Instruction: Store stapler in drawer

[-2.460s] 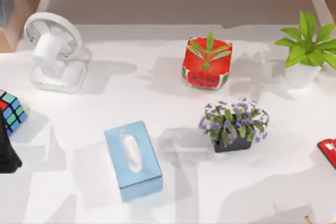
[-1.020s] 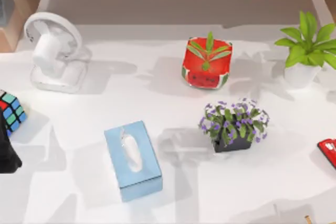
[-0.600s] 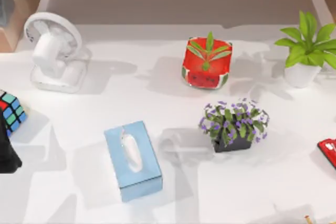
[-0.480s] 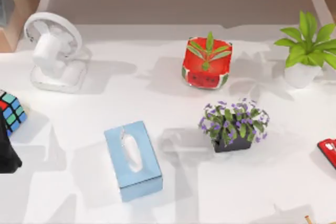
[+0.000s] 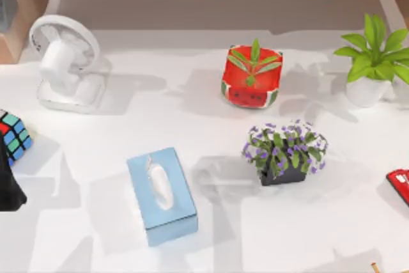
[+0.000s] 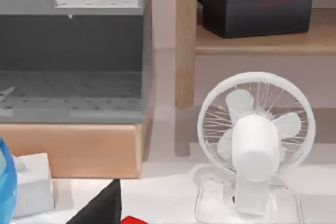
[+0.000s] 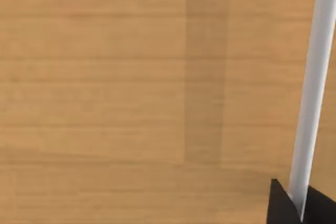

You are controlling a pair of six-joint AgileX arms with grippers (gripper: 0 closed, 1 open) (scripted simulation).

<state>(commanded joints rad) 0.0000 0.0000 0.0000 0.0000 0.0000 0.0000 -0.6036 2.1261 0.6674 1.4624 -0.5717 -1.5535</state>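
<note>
Lying at the table's (image 5: pixel 211 247) right edge, the stapler (image 5: pixel 400 185) is cut by the border of the top view, so only a red corner with dark trim is seen. Its visible edge runs on a slant, but which way its long axis points cannot be told. It is set well apart from the left arm (image 5: pixel 7 187), across the whole table from it.

A black part of that arm is seen at the table's left edge, low and just beside the colour cube (image 5: pixel 13 135). Whether its jaws are released or clenched cannot be told. From that arm outward, the blue tissue box (image 5: pixel 161 195) is met first, then the purple-flowered planter (image 5: pixel 284 153), which stands between the box and the stapler. The watermelon-patterned pot (image 5: pixel 251 78) is placed behind the planter, and the green plant in a white pot (image 5: pixel 374 62) behind the stapler.

The white fan (image 5: pixel 67 62) is faced by the left wrist camera, upright, with a grey perforated compartment (image 6: pixel 71 51) in a wooden frame beyond and beside it, and a black tissue box (image 6: pixel 254 11) on a wooden shelf.

In the right wrist view a wooden panel (image 7: pixel 131 87) is seen close up, crossed by a white strip (image 7: pixel 312 87). The state of the right arm's jaws cannot be told either.
</note>
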